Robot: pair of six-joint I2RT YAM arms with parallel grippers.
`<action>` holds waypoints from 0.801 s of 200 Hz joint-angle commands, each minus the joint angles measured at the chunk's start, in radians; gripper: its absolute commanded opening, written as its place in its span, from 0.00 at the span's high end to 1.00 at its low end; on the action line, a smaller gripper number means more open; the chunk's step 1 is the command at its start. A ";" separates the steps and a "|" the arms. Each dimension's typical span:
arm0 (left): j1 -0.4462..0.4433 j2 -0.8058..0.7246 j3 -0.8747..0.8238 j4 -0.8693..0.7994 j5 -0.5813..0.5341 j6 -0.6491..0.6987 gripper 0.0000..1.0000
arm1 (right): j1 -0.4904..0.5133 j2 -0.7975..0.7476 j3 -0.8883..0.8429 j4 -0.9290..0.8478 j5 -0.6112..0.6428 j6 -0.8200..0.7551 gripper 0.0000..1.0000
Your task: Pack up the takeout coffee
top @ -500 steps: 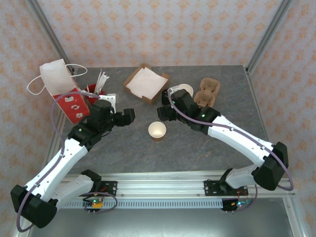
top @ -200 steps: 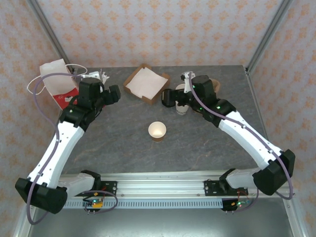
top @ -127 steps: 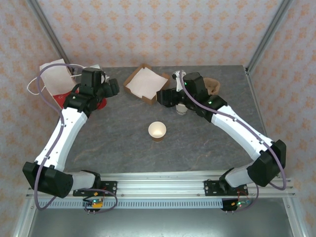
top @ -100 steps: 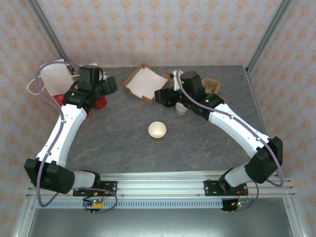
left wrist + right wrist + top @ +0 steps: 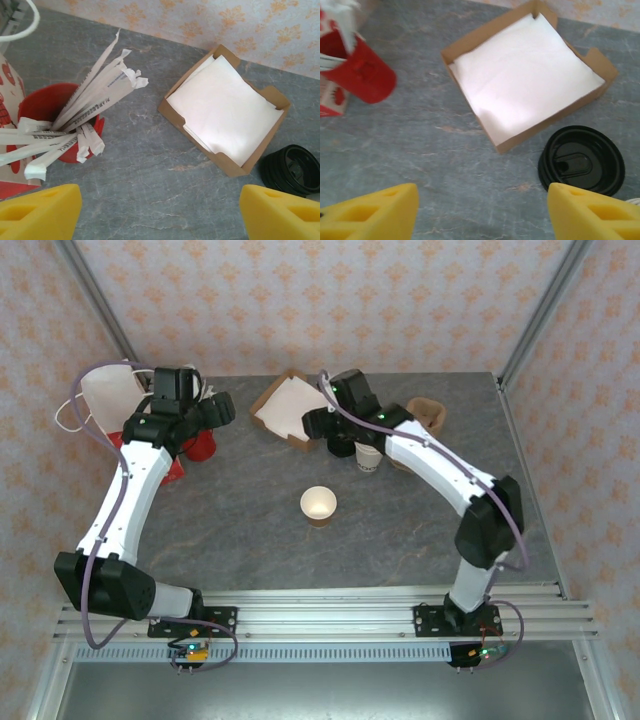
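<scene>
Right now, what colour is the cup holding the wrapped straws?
The straw cup is red, clearest in the left wrist view.

Overhead view; wrist views over napkins (image 5: 225,112)

The left arm (image 5: 130,500) and right arm (image 5: 430,465) are built alike — white shells on the long links, black housings at the joints. A lavender cable (image 5: 105,368) trails along each. Small green lights (image 5: 378,418) dot the right arm. The left fingers (image 5: 40,210) and right fingers (image 5: 370,210) are bright yellow wedges — each with slotted hollows.
</scene>
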 commanded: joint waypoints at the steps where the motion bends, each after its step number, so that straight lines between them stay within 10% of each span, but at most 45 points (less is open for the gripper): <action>1: 0.001 -0.010 -0.002 -0.007 0.034 -0.006 0.17 | 0.015 0.086 0.116 -0.167 0.122 -0.083 0.36; 160: 0.001 -0.061 -0.074 0.026 0.071 -0.005 0.17 | 0.023 0.533 0.629 -0.508 0.332 -0.173 0.55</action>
